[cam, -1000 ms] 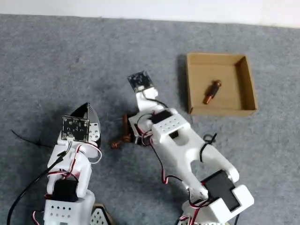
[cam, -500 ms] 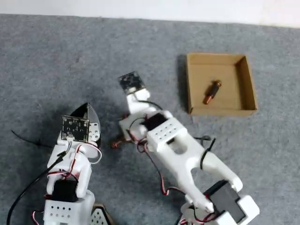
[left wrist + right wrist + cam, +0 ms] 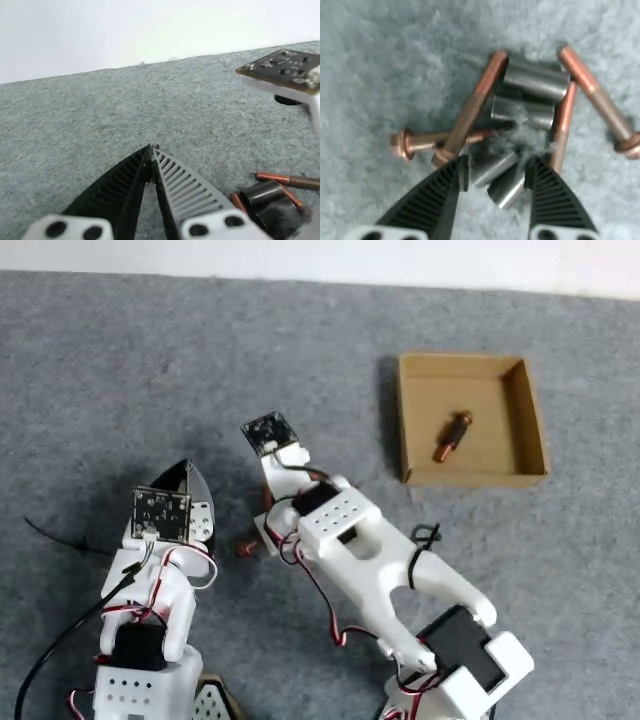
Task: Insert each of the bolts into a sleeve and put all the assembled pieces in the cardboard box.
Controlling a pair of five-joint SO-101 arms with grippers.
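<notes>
A heap of copper bolts [image 3: 469, 109] and dark steel sleeves [image 3: 536, 79] lies on the grey carpet. My right gripper [image 3: 497, 172] hangs open just over it, with two sleeves [image 3: 490, 169] lying between its fingertips. From above, the right arm [image 3: 335, 522] covers most of the heap, and one bolt [image 3: 246, 546] pokes out on its left. My left gripper [image 3: 151, 148] is shut on nothing, resting to the left of the heap [image 3: 267, 194]. The cardboard box [image 3: 410, 420] at the back right holds one assembled piece [image 3: 452, 437].
The right arm's camera board [image 3: 285, 70] stands close beside the left gripper. A thin black cable [image 3: 55, 538] trails over the carpet at the left. Open carpet lies between the heap and the box.
The right arm has swung leftward and lowered over the heap of bolts and sleeves, hiding more of it. The left arm has kept still.
</notes>
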